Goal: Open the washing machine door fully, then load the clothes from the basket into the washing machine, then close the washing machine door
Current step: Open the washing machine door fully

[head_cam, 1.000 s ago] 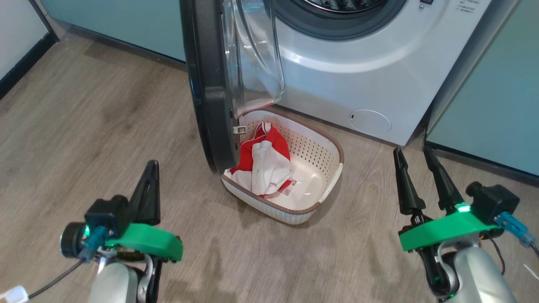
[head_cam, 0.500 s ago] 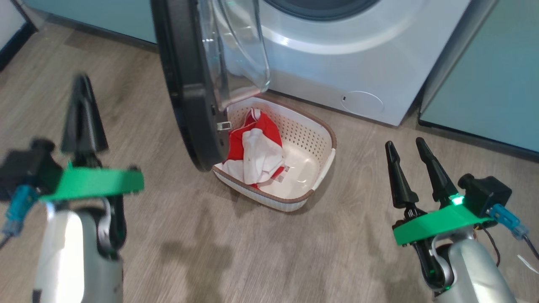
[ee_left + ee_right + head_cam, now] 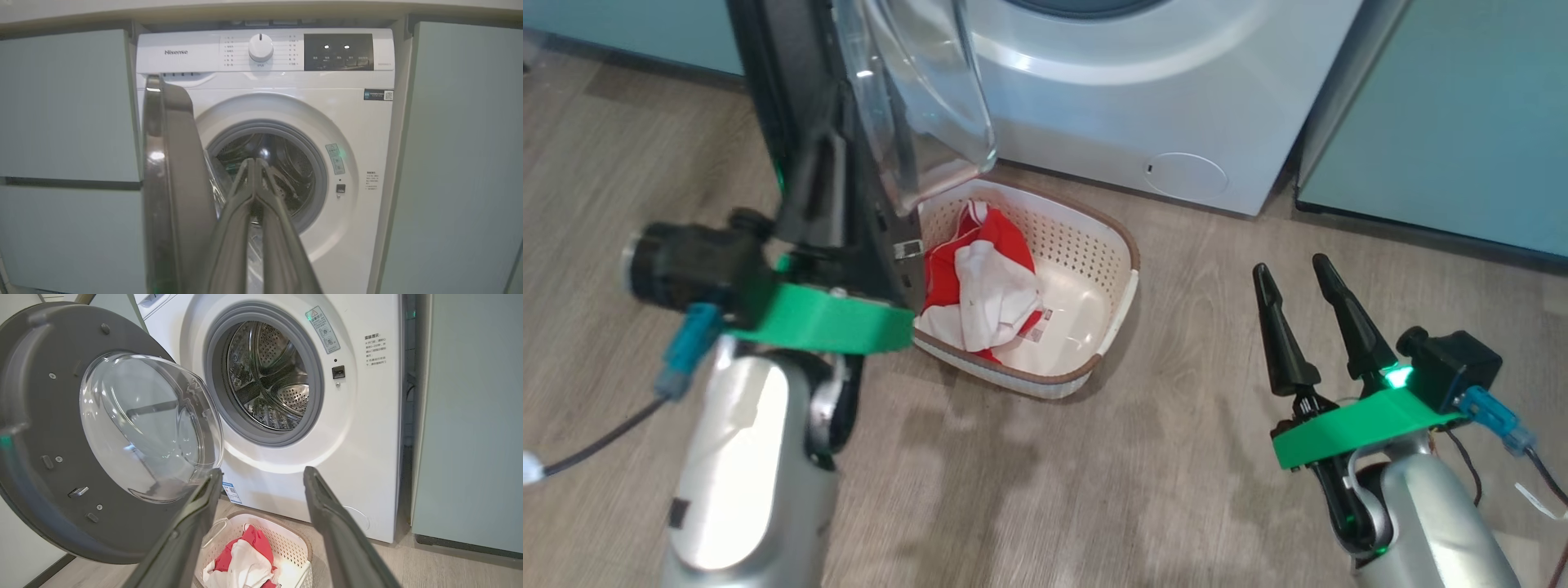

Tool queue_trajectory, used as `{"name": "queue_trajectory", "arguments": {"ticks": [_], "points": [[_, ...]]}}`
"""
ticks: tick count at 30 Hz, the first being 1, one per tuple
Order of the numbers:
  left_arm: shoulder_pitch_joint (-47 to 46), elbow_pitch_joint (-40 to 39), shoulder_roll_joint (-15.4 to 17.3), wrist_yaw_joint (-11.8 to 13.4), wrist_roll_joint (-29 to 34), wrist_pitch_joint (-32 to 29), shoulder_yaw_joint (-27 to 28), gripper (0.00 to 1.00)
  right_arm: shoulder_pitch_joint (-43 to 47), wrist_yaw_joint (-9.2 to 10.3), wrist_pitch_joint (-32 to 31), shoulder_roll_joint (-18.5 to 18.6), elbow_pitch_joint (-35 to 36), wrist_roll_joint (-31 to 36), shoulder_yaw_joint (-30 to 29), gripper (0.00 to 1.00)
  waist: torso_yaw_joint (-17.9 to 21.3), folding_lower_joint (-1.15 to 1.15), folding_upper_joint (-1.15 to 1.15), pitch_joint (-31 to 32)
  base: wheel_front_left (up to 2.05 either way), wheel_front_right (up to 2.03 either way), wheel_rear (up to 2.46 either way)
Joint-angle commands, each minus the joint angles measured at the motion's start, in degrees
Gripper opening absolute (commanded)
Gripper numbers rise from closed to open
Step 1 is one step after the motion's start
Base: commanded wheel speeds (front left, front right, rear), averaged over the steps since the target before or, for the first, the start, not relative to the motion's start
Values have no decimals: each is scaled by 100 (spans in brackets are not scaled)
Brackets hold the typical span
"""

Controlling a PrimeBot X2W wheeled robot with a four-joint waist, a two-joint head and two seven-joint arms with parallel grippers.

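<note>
One washing machine point(image 3: 1111, 98) runs along the top of the head view, and its one washing machine door point(image 3: 792, 98) swings out at upper left, glass bowl facing right. One basket point(image 3: 1086, 237) sits on the floor point(image 3: 1176, 457) at centre, tucked partly under the door's lower edge. One bundle of clothes point(image 3: 980, 286), red and white, lies in the basket's left half.

Two grippers, two dark fingers each. The left gripper point(image 3: 827, 151), centre-left, overlaps the door's black rim, and I cannot tell whether it touches. In the left wrist view the left gripper point(image 3: 254, 179) has its fingers pressed together with nothing between them, the door edge-on to their left.

The right gripper point(image 3: 1290, 269), lower right, is spread wide and empty, well apart from the basket. One round white flap point(image 3: 1186, 174) shows low on the machine. In the right wrist view the drum point(image 3: 269, 375) is at upper centre.
</note>
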State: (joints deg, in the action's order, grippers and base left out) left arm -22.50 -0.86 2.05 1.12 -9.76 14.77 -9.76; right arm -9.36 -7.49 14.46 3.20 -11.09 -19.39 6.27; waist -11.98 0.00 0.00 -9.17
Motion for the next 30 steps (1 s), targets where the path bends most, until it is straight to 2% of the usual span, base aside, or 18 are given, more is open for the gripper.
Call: {"name": "queue_trajectory", "arguments": {"ticks": [1,6,14,25,30], "points": [[-163,-55,83,-30,-66,23,78,0,-215,0,53,-32,186,-10,128,100,48,0,0,-20,0,0,0],[-52,393,83,-84,-80,23,-193,0,-212,0,53,-32,189,-9,81,100,96,0,0,-40,0,0,0],[-30,1182,83,36,-243,23,-233,0,-214,0,53,-32,158,-6,93,100,54,0,0,-31,0,0,0],[-92,1518,83,58,-291,23,180,0,-190,0,53,-32,122,137,173,100,-217,0,0,-54,0,0,0],[-156,1561,83,-28,-371,23,477,0,-233,0,53,-32,92,232,230,100,-418,0,0,-160,0,0,0]]}}
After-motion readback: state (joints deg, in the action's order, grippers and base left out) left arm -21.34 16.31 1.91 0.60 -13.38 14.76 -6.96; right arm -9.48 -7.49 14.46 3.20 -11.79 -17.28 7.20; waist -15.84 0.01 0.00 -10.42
